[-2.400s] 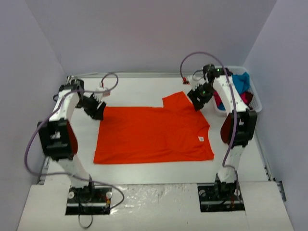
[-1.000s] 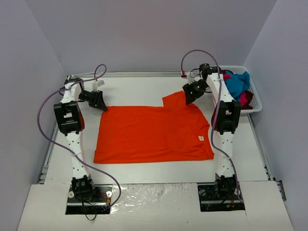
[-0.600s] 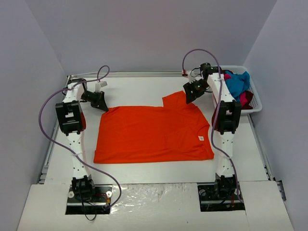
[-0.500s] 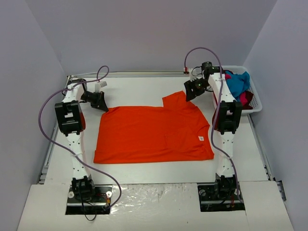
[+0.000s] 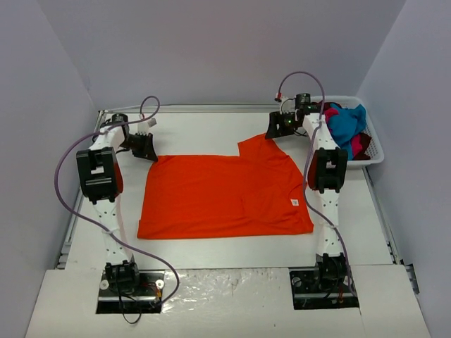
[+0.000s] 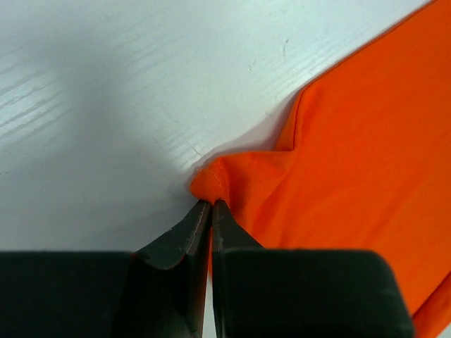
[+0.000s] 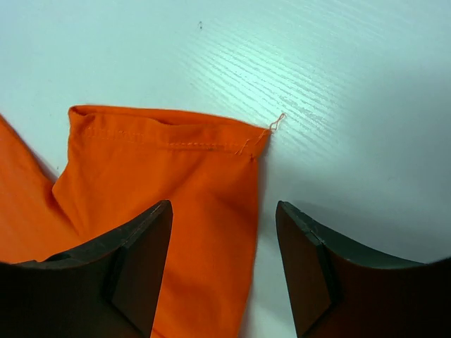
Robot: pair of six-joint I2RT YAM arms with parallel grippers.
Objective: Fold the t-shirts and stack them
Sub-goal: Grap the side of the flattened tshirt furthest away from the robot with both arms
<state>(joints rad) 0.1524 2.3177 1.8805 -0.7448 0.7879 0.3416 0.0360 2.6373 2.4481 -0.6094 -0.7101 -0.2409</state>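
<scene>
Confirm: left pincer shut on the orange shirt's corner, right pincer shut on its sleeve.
Wrong on the right pincer: the right wrist view shows it open over the sleeve. The left pincer is shut on the corner of the orange shirt.

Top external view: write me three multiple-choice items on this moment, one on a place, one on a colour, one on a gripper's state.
1. Where does the white basket stand?
A. near left corner
B. middle of the table
C. far right corner

2. What colour is the t-shirt spread flat on the table?
A. orange
B. teal
C. dark red

3. How is the left gripper?
A. open above bare table
B. shut on the shirt's corner
C. out of view

Answers:
1 C: it sits at the table's far right edge.
2 A: the flat cloth is bright orange.
3 B: the left wrist view shows the jaws closed with orange cloth pinched at their tips.
</scene>
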